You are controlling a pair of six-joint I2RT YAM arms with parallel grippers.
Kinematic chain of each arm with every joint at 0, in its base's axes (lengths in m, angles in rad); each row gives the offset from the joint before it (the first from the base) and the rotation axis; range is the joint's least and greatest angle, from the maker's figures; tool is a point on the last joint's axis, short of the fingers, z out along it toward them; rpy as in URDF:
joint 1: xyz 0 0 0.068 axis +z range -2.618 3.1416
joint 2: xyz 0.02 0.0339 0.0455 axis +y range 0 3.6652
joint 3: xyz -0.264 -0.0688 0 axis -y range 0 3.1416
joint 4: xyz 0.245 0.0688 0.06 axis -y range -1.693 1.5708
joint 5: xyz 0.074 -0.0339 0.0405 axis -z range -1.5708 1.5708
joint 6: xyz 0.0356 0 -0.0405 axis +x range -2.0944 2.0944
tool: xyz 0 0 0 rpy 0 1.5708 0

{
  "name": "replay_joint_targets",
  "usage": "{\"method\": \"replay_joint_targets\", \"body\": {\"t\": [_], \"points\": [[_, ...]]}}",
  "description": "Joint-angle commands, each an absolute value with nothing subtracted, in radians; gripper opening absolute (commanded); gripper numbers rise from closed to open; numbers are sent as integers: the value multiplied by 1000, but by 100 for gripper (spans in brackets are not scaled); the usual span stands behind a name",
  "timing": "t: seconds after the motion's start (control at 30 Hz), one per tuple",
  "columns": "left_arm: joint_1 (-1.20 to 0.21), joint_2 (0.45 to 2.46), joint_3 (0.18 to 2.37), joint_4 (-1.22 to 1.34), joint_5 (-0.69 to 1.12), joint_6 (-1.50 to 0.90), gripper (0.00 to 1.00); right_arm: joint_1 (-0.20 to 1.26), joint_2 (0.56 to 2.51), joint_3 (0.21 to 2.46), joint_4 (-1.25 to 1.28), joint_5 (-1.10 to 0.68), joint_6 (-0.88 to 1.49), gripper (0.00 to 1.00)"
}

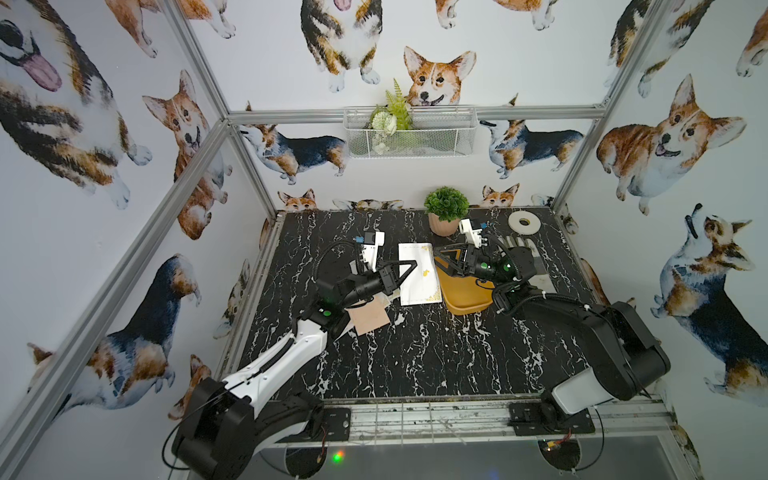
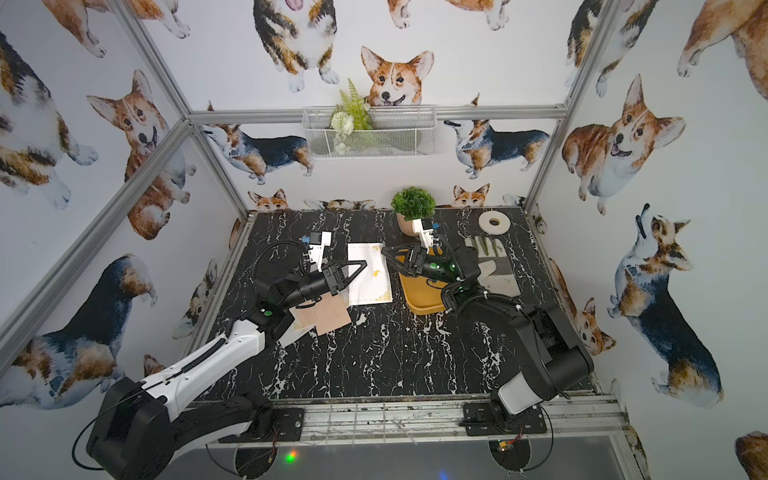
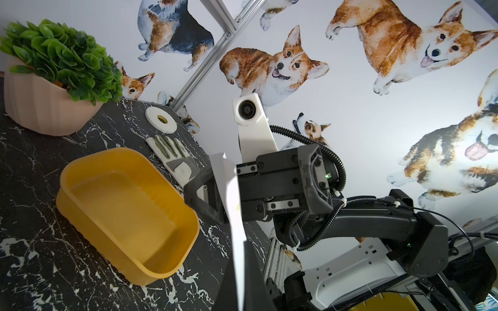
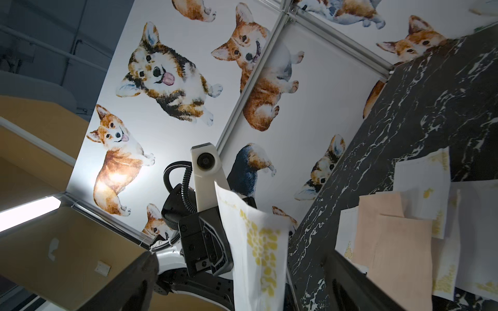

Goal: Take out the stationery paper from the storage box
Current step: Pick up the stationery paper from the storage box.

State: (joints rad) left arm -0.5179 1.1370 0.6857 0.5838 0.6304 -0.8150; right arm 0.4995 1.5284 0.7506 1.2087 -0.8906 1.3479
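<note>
Left gripper [image 1: 409,266] at mid-frame in both top views, jaws pressed together on the left part of a white sheet [image 1: 419,278] with gold corners. Right gripper [image 1: 439,259] just to the right, at that sheet's upper right corner, jaws spread wide (clearest in the right wrist view: 2 dark fingers [image 4: 129,280] well apart, paper curling between them, not pinched).

Sheet outside the yellow box [image 1: 467,308], just beside its left rim, over the black marble table [image 1: 415,365]. Box right of centre, partly under the right arm.

Lower left of the sheet, under the left arm: a loose pile of sheets [image 1: 372,318], peach and white, flat on the table, apart from the box.

Beyond the box, toward the upper right: 1 glove [image 1: 515,242], 1 tape roll [image 1: 524,222], 1 potted plant [image 1: 445,212].
</note>
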Motion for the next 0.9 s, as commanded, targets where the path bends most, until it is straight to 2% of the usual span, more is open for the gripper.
{"method": "replay_joint_targets", "body": {"t": [0.0,0.1,0.27,0.4,0.47,0.63,0.67,0.7,0.73,0.77,0.8,0.83,0.87], "points": [[-516,1114,686,581,626,-801,0,539,1526,769,1265,-903,1417,100],[-515,1109,688,562,611,-796,0,581,1529,801,1221,-908,1383,96],[-512,1105,689,550,611,-793,0,592,1546,810,1212,-899,1374,64],[-507,1089,686,530,607,-784,0,592,1543,808,1185,-892,1352,28],[-504,1081,682,525,607,-782,0,592,1534,807,1150,-883,1331,0],[-497,1066,681,504,603,-772,0,592,1494,805,1062,-864,1273,0],[-496,1065,680,502,602,-770,0,592,1484,810,1034,-863,1261,8],[-495,1063,680,501,601,-770,0,592,1477,814,1007,-862,1248,40],[-494,1063,679,496,601,-767,0,592,1468,819,978,-861,1233,60],[-492,1065,680,492,599,-764,0,592,1460,822,953,-858,1218,60],[-492,1066,681,485,598,-762,0,592,1452,824,929,-857,1204,39],[-492,1068,681,481,598,-760,0,592,1443,829,902,-857,1186,0],[-491,1070,681,480,599,-759,0,592,1433,829,872,-847,1170,0]]}}
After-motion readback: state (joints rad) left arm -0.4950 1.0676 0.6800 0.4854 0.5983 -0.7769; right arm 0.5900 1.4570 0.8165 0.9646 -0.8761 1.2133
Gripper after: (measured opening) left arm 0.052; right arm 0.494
